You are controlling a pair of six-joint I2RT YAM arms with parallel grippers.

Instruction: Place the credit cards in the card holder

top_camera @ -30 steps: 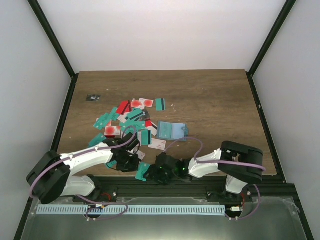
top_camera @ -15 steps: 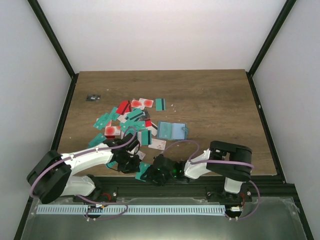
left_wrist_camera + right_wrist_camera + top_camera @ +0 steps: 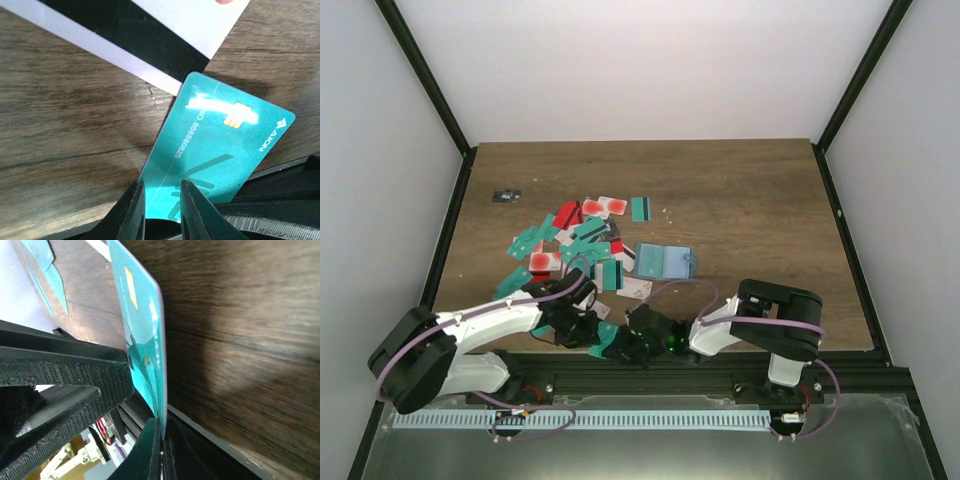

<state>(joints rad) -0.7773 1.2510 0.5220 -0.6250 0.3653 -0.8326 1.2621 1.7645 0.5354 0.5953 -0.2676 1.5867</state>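
Observation:
A teal credit card (image 3: 220, 145) overhangs the table's near edge, tilted. My right gripper (image 3: 162, 422) is shut on that card (image 3: 142, 325), seen edge-on between its fingers. My left gripper (image 3: 161, 186) stands narrowly open, its tips against the card's face and one ribbed finger (image 3: 75, 375) touching it. From above, both grippers, left (image 3: 588, 328) and right (image 3: 618, 345), meet at this card (image 3: 604, 348). The blue card holder (image 3: 663, 261) lies open beyond them. Several more credit cards (image 3: 585, 235) lie scattered behind, including a white one with a black stripe (image 3: 140, 35).
A small dark object (image 3: 506, 195) sits at the table's far left. The black frame rail (image 3: 740, 368) runs just below the near table edge, close under both grippers. Bare wood (image 3: 750, 210) spreads over the right half.
My right gripper has slid left along the near edge and shut on the teal card. The left gripper has stayed on the card, hardly moving.

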